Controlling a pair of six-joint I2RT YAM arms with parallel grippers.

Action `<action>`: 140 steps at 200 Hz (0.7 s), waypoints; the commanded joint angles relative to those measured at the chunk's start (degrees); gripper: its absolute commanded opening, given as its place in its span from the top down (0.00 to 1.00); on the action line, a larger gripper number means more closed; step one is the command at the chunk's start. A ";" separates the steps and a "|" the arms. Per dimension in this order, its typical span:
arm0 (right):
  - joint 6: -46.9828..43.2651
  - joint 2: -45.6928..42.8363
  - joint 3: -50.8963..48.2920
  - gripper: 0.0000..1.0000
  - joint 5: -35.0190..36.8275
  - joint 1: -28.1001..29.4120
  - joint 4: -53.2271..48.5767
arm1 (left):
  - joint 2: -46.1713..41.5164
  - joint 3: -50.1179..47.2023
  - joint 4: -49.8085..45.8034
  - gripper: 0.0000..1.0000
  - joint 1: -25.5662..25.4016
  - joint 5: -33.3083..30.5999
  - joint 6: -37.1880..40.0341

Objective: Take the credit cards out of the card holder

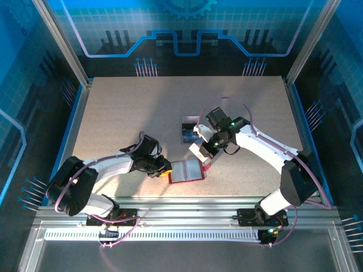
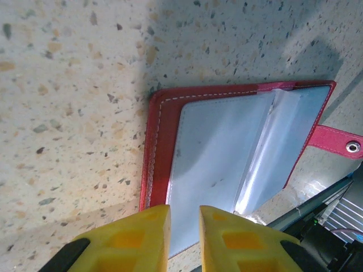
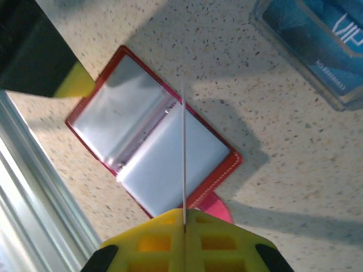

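The red card holder point(image 1: 187, 171) lies open on the table near the front edge, its pale grey pockets point(image 2: 215, 147) facing up. My left gripper point(image 1: 165, 169) is at its left edge. In the left wrist view its yellow fingers point(image 2: 184, 212) stand a little apart over the left page, with nothing between them. My right gripper point(image 1: 203, 154) hovers above the holder's right side, shut on a thin pale credit card point(image 1: 196, 149). That card shows edge-on point(image 3: 184, 147) in the right wrist view, over the holder point(image 3: 164, 164). A blue credit card point(image 1: 189, 135) rests in a clear plastic box behind the holder.
A dark card point(image 1: 189, 123) lies just behind the blue card point(image 3: 317, 39). The holder's red tab point(image 2: 334, 141) sticks out on its right side. An aluminium rail point(image 1: 187, 218) runs along the table's front edge, close to the holder. Blue walls enclose the table.
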 commanded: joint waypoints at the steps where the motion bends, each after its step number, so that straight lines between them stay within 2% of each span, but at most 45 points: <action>1: -13.88 1.73 4.28 1.00 2.55 -0.75 -5.80 | -1.97 0.85 -2.89 0.79 0.00 -1.42 1.30; 26: -21.84 4.06 7.87 1.00 3.84 -1.27 -9.76 | -2.87 0.32 -3.20 0.79 0.00 -2.03 1.25; 73: -30.50 9.78 16.70 1.00 7.10 -2.66 -13.46 | -3.80 -0.20 -3.45 0.78 0.10 -2.34 1.20; 140: -39.36 22.76 37.38 1.00 9.91 -4.71 -22.45 | -5.75 -0.93 -5.22 0.77 1.01 -2.91 1.30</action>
